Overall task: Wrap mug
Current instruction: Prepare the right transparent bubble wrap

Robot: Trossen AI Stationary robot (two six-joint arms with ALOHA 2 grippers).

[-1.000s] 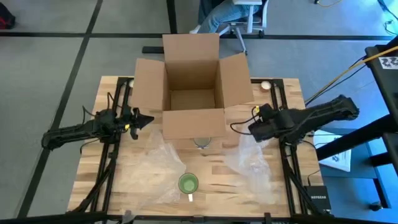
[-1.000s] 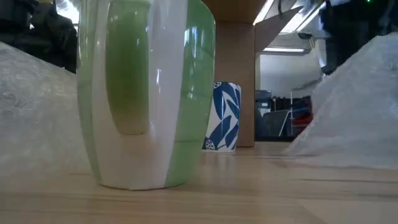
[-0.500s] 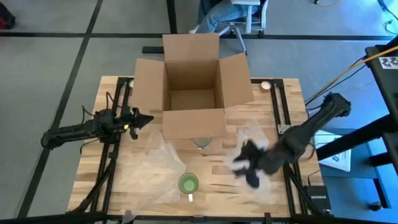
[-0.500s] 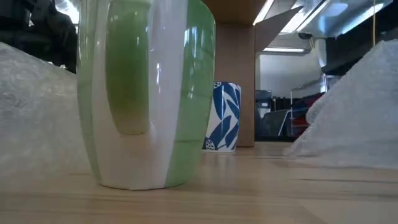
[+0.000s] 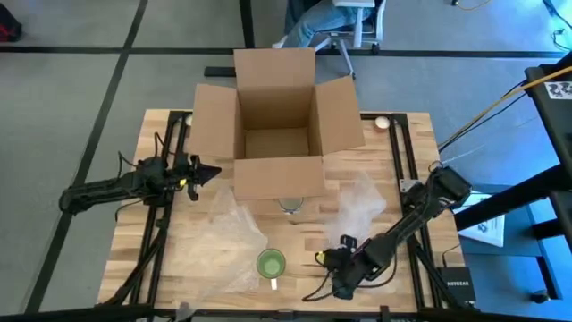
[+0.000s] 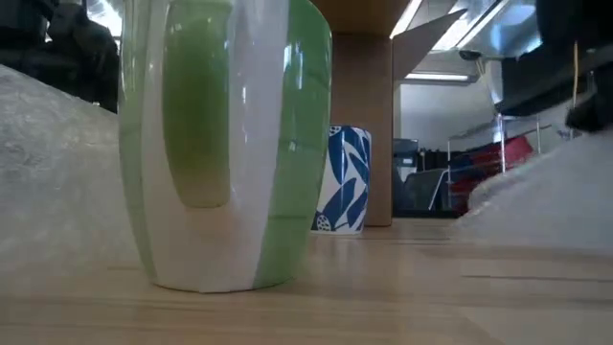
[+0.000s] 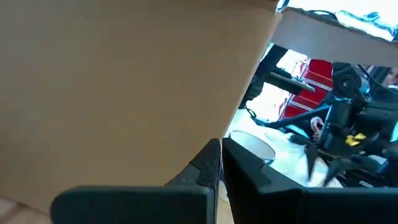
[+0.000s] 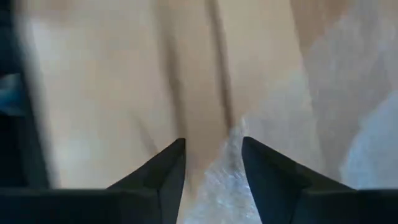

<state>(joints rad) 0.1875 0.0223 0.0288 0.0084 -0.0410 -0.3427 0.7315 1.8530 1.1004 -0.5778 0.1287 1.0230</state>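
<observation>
Wooden table [image 5: 313,241], green mug [image 5: 271,263] upright near its front edge, right pincer [image 5: 327,259] spread just beside it, left pincer [image 5: 212,171] pressed together by the box [image 5: 277,125]

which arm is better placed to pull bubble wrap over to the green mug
The right: its gripper is low over the clear bubble-wrap sheet, close to the small green mug. The left gripper waits beside the brown cardboard box.

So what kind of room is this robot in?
Probably a lab or workshop. A wooden table stands on a smooth grey floor marked with dark lines, there is an office chair behind it, and cables run along the floor beside it.
</observation>
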